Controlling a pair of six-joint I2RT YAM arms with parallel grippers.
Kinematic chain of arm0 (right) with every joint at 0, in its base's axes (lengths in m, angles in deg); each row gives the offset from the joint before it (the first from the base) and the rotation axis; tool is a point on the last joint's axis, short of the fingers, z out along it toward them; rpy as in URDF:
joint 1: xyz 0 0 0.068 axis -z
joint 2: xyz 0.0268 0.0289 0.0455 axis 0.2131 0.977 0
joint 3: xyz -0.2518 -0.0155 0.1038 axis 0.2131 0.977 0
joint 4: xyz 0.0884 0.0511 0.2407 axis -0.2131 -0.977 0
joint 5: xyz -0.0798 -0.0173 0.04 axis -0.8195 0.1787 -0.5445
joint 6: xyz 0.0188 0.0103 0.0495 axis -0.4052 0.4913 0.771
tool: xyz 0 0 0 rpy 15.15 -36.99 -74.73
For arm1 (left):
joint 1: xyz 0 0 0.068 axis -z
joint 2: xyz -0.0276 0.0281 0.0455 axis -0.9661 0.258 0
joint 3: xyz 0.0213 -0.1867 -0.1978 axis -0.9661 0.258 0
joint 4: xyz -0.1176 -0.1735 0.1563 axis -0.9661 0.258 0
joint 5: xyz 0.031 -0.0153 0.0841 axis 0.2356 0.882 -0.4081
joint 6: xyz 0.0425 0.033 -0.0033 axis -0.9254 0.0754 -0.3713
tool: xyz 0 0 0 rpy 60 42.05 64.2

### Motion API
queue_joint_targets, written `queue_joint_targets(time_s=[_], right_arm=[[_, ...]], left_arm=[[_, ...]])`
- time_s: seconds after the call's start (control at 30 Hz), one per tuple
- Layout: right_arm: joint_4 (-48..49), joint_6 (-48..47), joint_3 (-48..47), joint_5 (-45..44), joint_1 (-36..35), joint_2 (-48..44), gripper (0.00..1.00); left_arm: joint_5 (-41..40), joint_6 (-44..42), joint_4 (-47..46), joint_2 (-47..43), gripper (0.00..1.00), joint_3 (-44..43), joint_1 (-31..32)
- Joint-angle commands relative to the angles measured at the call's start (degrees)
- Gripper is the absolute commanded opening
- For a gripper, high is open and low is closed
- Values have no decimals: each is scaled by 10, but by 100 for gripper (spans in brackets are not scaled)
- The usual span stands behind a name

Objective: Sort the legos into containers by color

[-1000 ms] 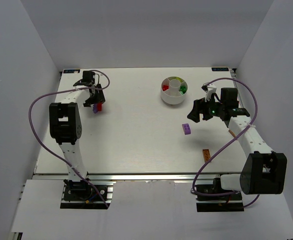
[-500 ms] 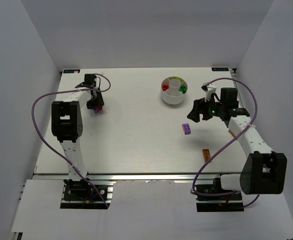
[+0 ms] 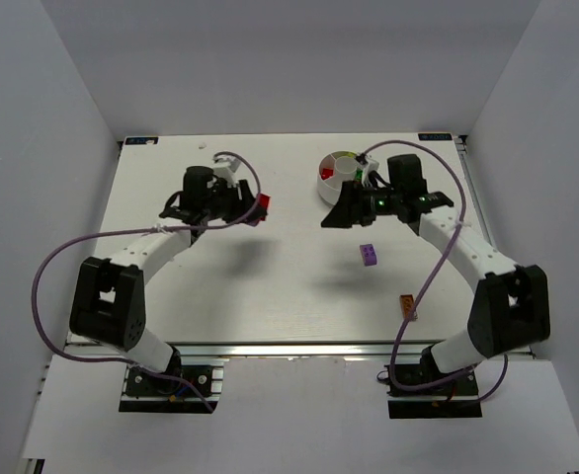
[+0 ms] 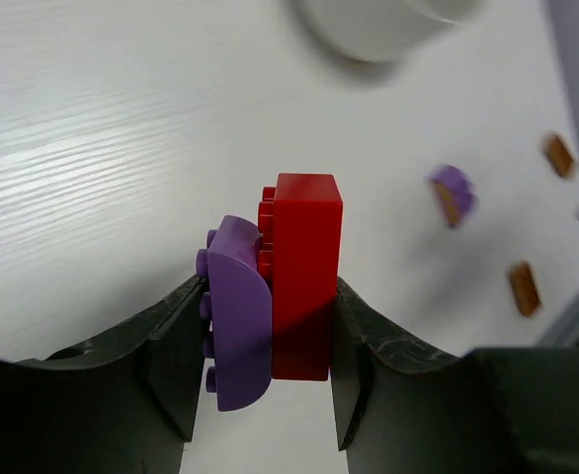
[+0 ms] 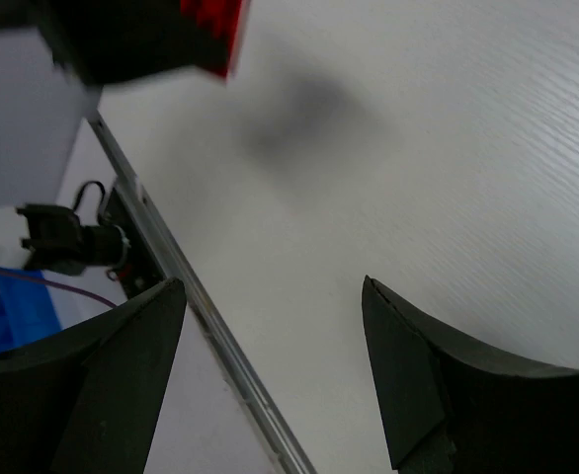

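Observation:
My left gripper (image 3: 257, 208) is shut on a red brick (image 4: 304, 276) with a purple brick (image 4: 238, 316) stuck to its side, and holds the pair above the table left of the round white dish (image 3: 337, 195). The wrist view shows both fingers (image 4: 171, 346) pressing the pair. The dish's wedges hold red, green and yellow-green bricks. My right gripper (image 3: 333, 214) is open and empty just in front of the dish; its wrist view (image 5: 270, 326) shows bare table between the jaws and the red brick (image 5: 215, 20) at the top.
A loose purple brick (image 3: 369, 254) lies mid-table, and an orange brick (image 3: 407, 305) lies near the front right. The left wrist view shows the purple one (image 4: 453, 194) and two orange bricks (image 4: 524, 288) (image 4: 559, 155). The table's front rail (image 5: 201, 306) shows in my right wrist view.
My left gripper lifted the red and purple bricks from the far left and carried them right towards the dish. My right arm swung left, to in front of the dish.

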Motion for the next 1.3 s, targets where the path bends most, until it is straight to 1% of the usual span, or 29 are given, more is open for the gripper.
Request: queue_joint_targets(time_s=[0.0, 0.1, 0.23, 0.47, 0.7, 0.87, 1.07, 1.27], right_arm=[[23, 176, -90, 1, -26, 50, 77], [12, 229, -130, 1, -41, 84, 79], [13, 257, -161, 5, -58, 103, 79], [33, 299, -136, 7, -88, 88, 80], [34, 296, -130, -43, -108, 92, 80], [5, 273, -138, -85, -108, 95, 79], [1, 251, -135, -102, -108, 86, 75], [6, 251, -128, -101, -108, 94, 74]], left_arm=[[92, 7, -146, -67, 20, 58, 70], [64, -2, -145, -85, 21, 70, 108], [41, -4, -135, -87, 21, 67, 131], [21, -17, -111, -72, 21, 39, 157], [25, -17, -115, -58, 21, 29, 167], [23, -16, -115, -61, 21, 29, 169], [13, -19, -109, -70, 21, 35, 169], [15, -14, -112, -80, 21, 43, 169]])
